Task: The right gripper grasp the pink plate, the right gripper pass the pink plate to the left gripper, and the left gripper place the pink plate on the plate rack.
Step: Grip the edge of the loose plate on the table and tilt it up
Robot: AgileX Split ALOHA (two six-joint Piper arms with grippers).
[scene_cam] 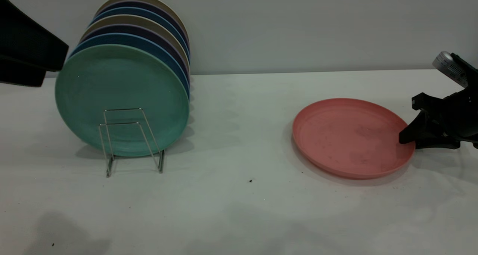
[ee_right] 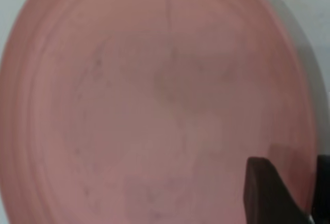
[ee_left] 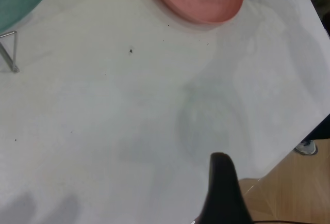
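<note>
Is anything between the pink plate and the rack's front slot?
Nothing visible: bare table lies between the pink plate and the rack. The green plate fills the slot behind the front loops. The right hand is at the pink plate's rim.

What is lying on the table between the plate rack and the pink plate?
In the exterior view, only bare white table with a small dark speck lies between the plate rack and the pink plate.

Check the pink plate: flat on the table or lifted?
Flat. The pink plate lies on the table, underside down all round; the right gripper straddles its rim.
</note>
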